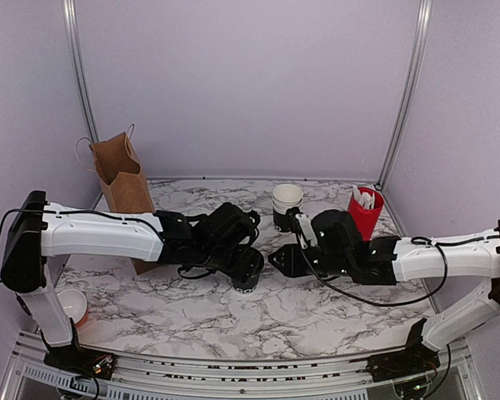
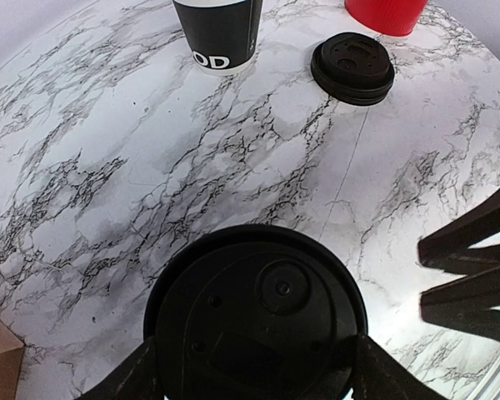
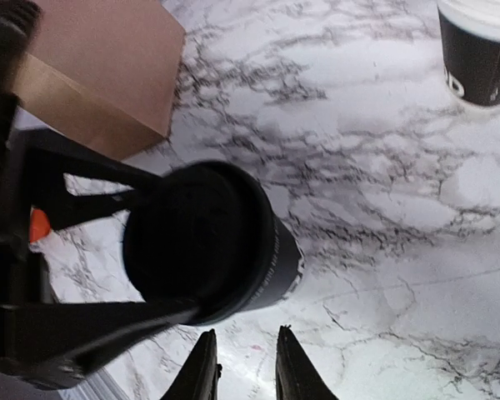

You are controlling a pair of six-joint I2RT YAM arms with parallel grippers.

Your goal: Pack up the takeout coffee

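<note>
Takeout coffee (image 1: 248, 273): stood lidded and upright mid-tabletop (image 1: 317, 317), clasped on both sides by the left pincer (image 2: 254, 379), likely ready for lifting. Right pincer (image 3: 246, 367), just beside: hung narrowly parted, gripping nothing. Brown paper bag (image 1: 121, 179): stood well apart at far left, presumably the destination.

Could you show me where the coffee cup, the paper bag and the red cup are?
coffee cup (image 2: 258, 321): left wrist view, middle of its black lid.
paper bag (image 1: 121, 175): top view, its brown side.
red cup (image 1: 365, 223): top view, its outer wall.
</note>
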